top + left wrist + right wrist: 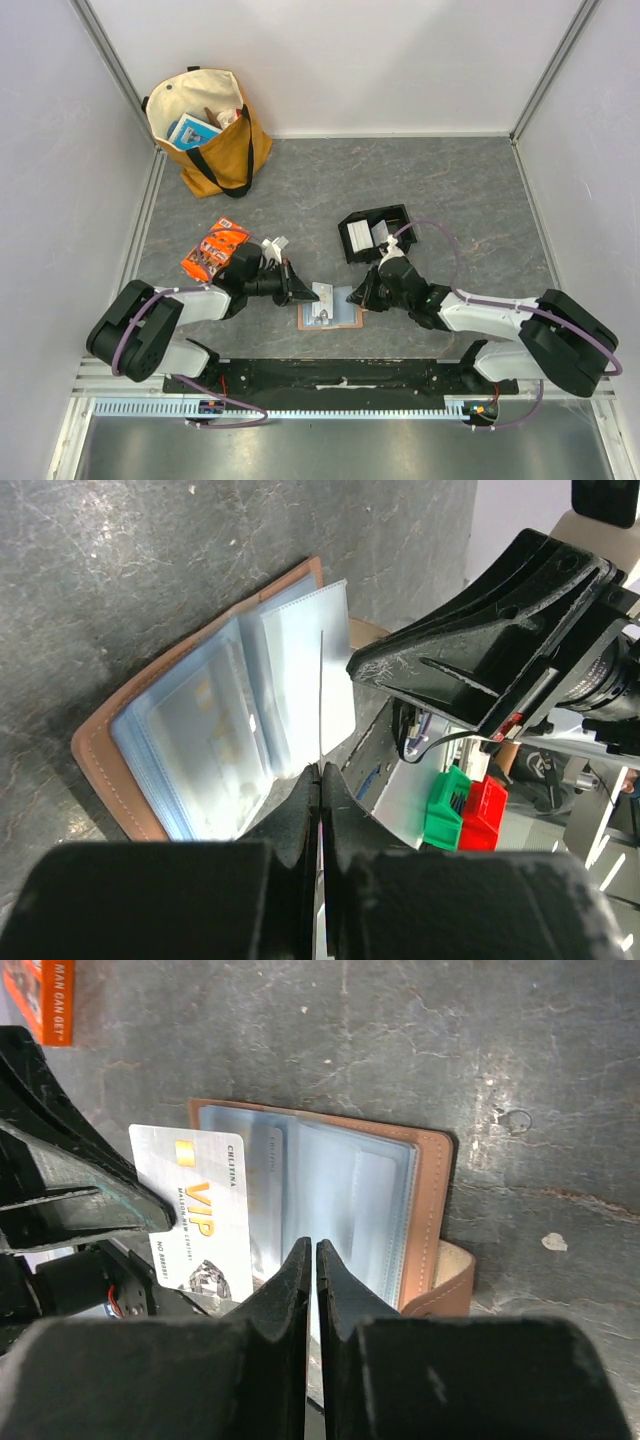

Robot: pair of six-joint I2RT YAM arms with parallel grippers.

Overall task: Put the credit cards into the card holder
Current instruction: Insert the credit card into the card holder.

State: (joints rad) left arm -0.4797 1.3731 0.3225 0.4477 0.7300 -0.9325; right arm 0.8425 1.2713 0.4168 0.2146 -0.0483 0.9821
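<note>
The card holder (342, 319) lies open on the table, tan cover down and pale-blue sleeves up (200, 740) (430, 1200). My left gripper (300, 290) (321, 772) is shut on a white credit card printed VIP (195, 1210), holding it tilted over the left sleeve. In the left wrist view that card (321, 700) shows only as a thin line. My right gripper (362, 296) (313, 1245) comes in from the right, its jaws pinched almost together on a raised plastic sleeve. More pale cards (358, 236) sit in the black tray (399, 217).
An orange printed packet (214, 250) lies just beyond my left arm. A tan tote bag (212, 130) with things inside stands at the back left. White walls close in the grey table on three sides.
</note>
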